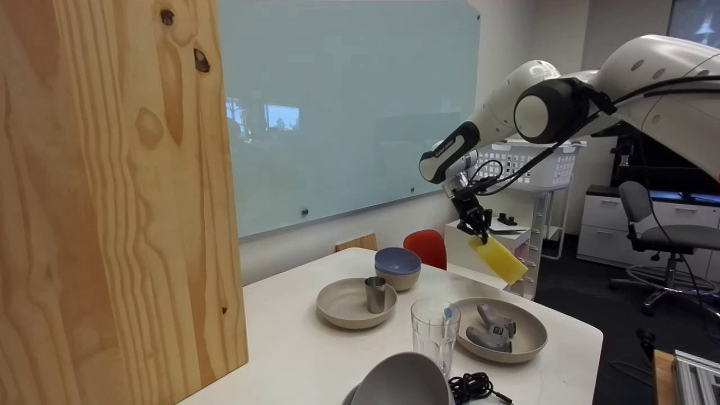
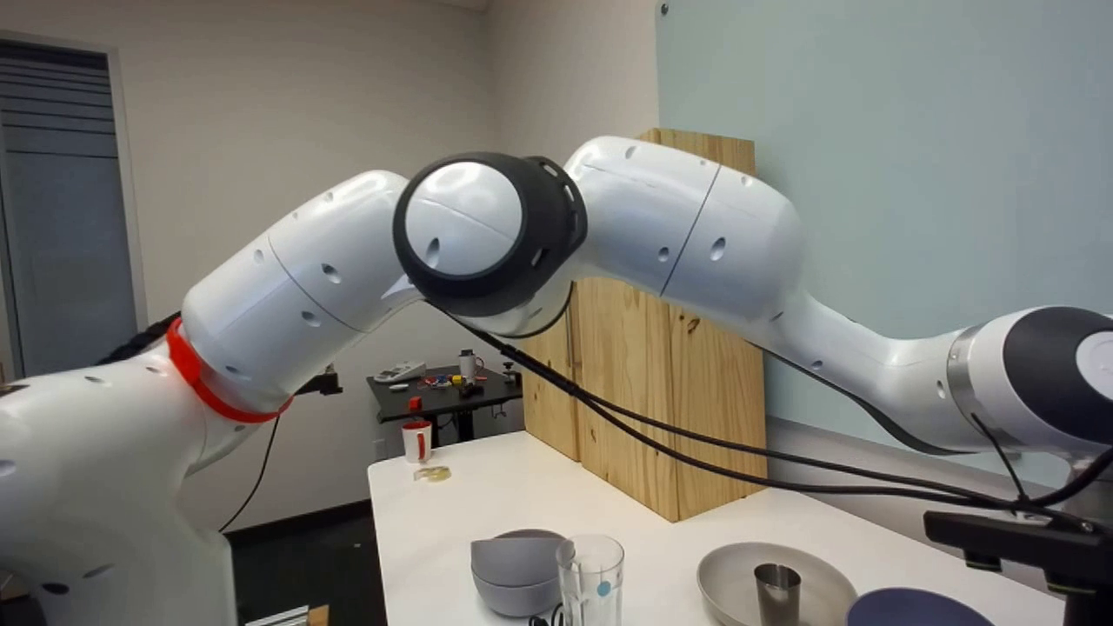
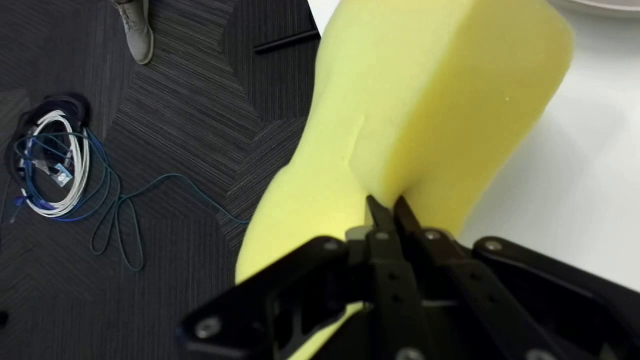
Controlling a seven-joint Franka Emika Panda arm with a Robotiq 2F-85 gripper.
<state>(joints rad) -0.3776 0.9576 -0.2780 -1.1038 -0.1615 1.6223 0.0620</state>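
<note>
Sponge [image 1: 499,260], yellow and block-shaped, hangs tilted in the air from the gripper [image 3: 386,204]; we see the jaws nearly together, pinching its surface into a crease at the fingertips. In an exterior view we note it raised near the edge of the white table [image 1: 287,349], higher in that view than a beige plate [image 1: 529,334] holding a grey game controller [image 1: 498,331]; whether it is directly over the plate, we cannot tell. In the wrist view we find it spanning the boundary between tabletop and dark floor [image 3: 185,140], where coiled cables [image 3: 77,170] lie. On the table we record a second beige plate [image 1: 340,304] with a metal cup [image 1: 375,298] standing in it, a blue bowl [image 1: 397,260] stacked on a beige bowl [image 1: 400,282] just beside, an upright clear glass [image 1: 436,337] near the first plate, stacked grey bowls [image 2: 517,563] close to the glass, and a bundled black cable [image 1: 472,387]. A red-and-white mug [image 2: 416,442] stands at the table's end, well apart from these.
</note>
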